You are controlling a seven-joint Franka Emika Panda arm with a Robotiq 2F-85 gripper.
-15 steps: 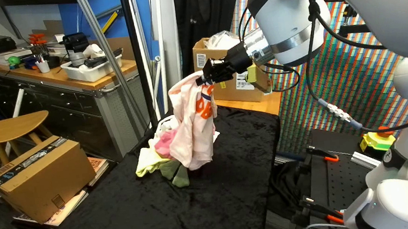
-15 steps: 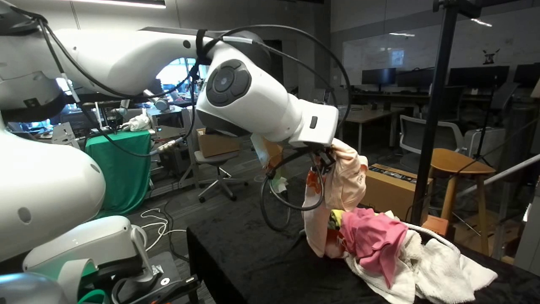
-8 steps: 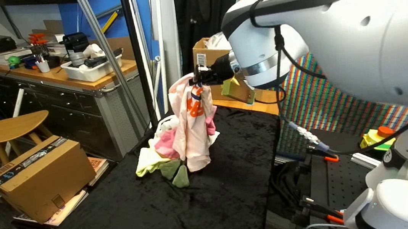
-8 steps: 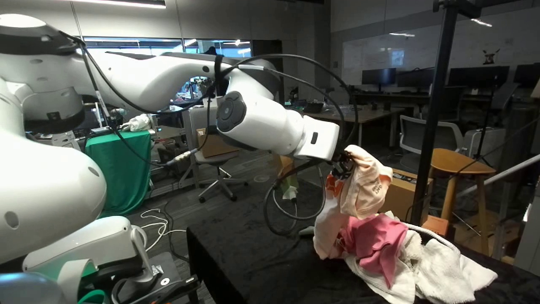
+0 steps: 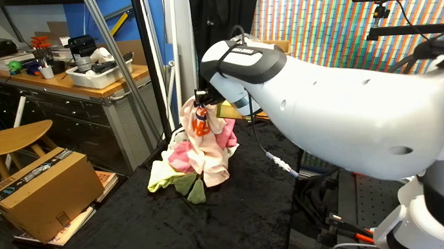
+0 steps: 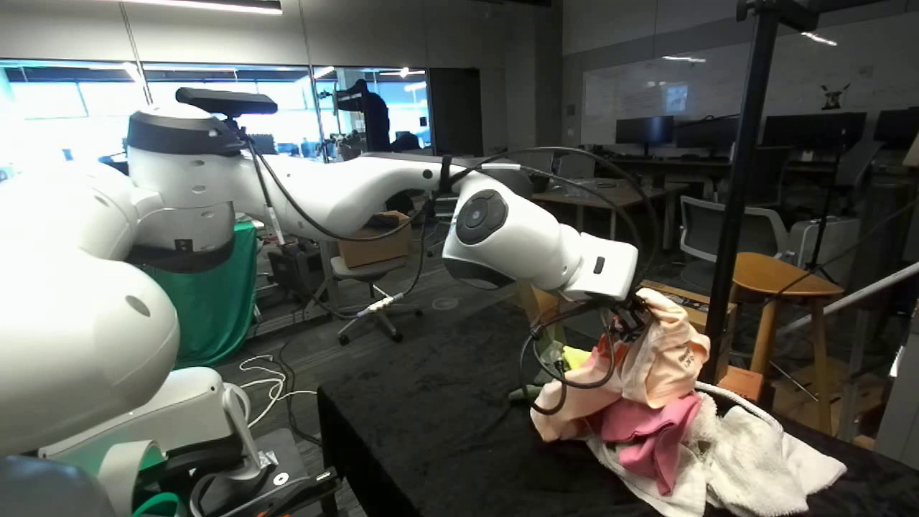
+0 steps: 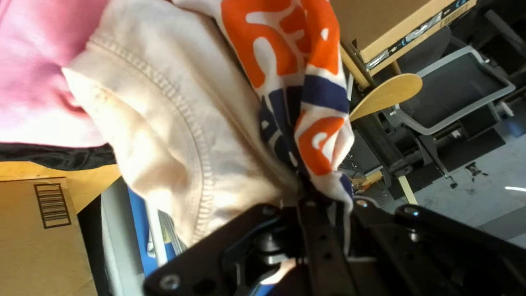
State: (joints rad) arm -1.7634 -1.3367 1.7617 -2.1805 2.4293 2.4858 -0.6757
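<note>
My gripper (image 5: 201, 98) is shut on a pale pink shirt (image 5: 210, 159) with orange and navy print. In the wrist view the gripper (image 7: 314, 205) pinches bunched printed fabric, and the shirt (image 7: 164, 94) fans out beyond the fingers. The shirt (image 6: 668, 366) hangs from the jaws in both exterior views, its lower part resting against a cloth pile. That pile has a bright pink cloth (image 6: 657, 441), a white towel (image 6: 761, 459), a yellow cloth (image 5: 161, 175) and a green cloth (image 5: 196, 192). The shirt hides part of the pile.
The pile lies on a black-covered table (image 5: 156, 240). Close behind it rises a black post (image 6: 736, 187). Beyond the table's edge are a cardboard box (image 5: 50, 198) and a wooden stool (image 5: 10, 138). A cable loop (image 6: 531, 373) hangs beside the wrist.
The arm has reached farther out from its base and come down with the shirt. The shirt's hanging part has slumped and bunched over the pile. The grip has stayed shut.
</note>
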